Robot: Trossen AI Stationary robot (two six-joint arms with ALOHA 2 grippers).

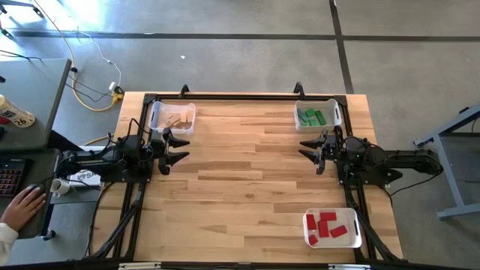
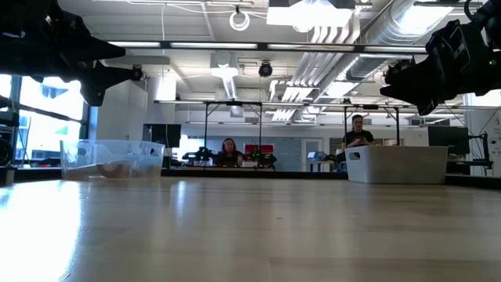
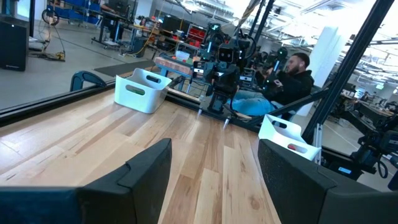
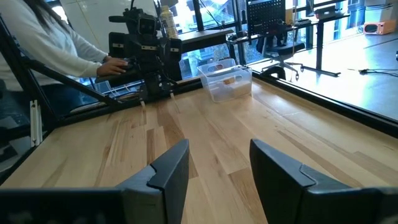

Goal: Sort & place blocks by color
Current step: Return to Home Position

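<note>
Green blocks [image 1: 313,117], small painted bars and cubes, lying loose in the pale bin [image 1: 339,112] at the far right corner. Red blocks [image 1: 328,225], the same squared shapes, lying flat in the white bin [image 1: 307,229] at the near right. Tan blocks [image 1: 173,120] of bare wood in the clear plastic bin [image 1: 153,117] at the far left.

Left hand [image 1: 185,148] at the left edge, just nearer than the clear bin, raised off the tabletop [image 1: 240,195], dark fingers part open, gripping nothing and touching nothing. Right hand [image 1: 302,149] opposite at the right edge, just nearer than the pale bin, likewise part open and empty, pointing inward across the boards toward the left hand.

Tabletop of pale wooden planks, smooth with a slight sheen, framed by black metal rails.
</note>
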